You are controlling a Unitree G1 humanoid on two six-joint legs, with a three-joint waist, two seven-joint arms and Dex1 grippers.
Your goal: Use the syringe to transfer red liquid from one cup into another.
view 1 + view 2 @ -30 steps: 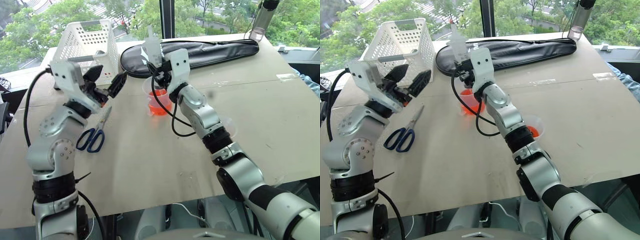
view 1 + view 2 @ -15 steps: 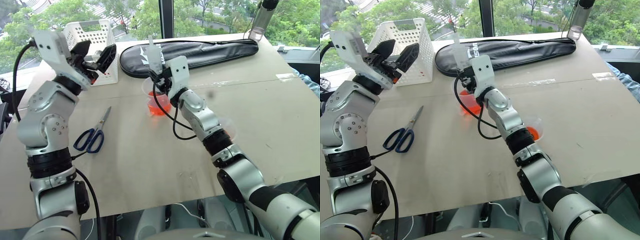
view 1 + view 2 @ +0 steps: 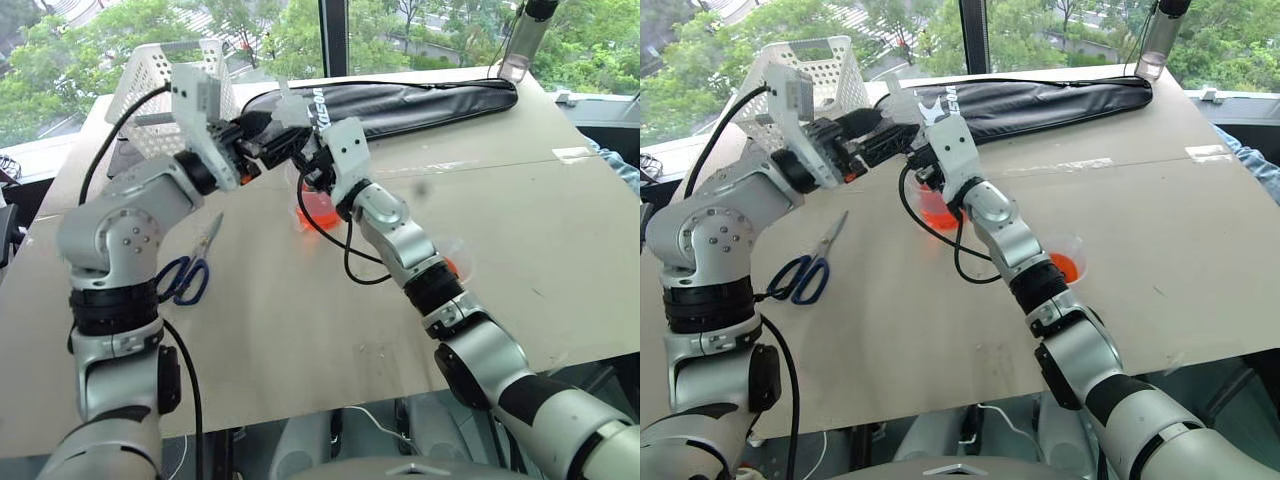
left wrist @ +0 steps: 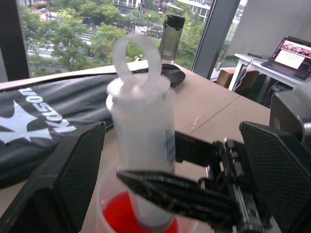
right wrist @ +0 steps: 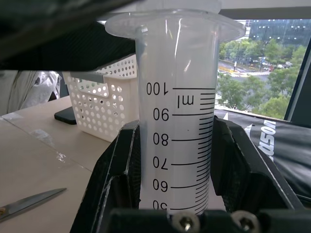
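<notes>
Tan table (image 3: pixel 520 230), window (image 3: pixel 260 30) behind

Scissors (image 3: pixel 186 272) left of beaker (image 3: pixel 318 208), basket (image 3: pixel 160 75) behind.

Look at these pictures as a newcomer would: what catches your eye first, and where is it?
The right gripper stands out, shut on the syringe, which stands upright with its tip in the beaker of red liquid near the table's middle. The open left gripper flanks the syringe's plunger end. The smaller cup, holding some red liquid, sits beside the right arm.
</notes>
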